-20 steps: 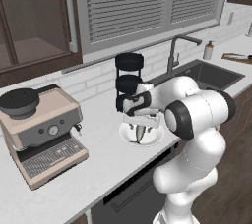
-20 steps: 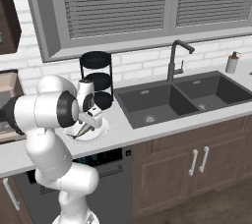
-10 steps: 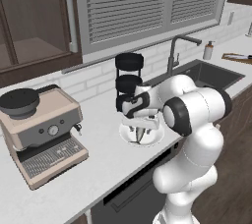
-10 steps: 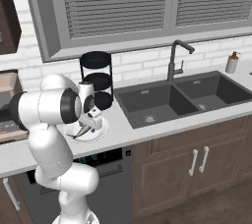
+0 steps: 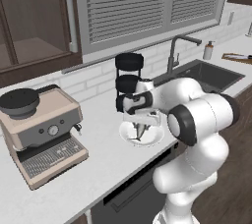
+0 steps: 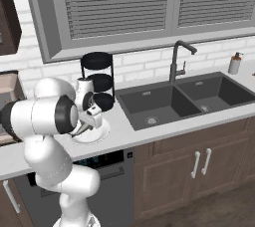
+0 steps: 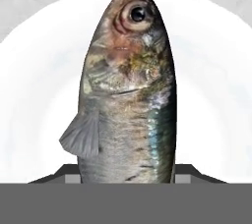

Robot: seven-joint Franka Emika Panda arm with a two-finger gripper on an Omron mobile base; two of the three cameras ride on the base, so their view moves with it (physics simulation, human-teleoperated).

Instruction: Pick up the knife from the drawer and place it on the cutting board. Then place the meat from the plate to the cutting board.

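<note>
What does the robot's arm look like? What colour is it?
The arm is smooth, shiny white, built of fat rounded sections with dark grey rings at the joints. Its gripper is white with small dark fingertips. No cables or markings show.

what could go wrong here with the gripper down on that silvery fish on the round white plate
1. The gripper straddles the silvery fish about mid-body, so the tail could droop or slip free on lifting.
2. The round white plate sits near the pale counter's front edge; dragging it could push it off.
3. The black tiered rack stands close behind.
</note>
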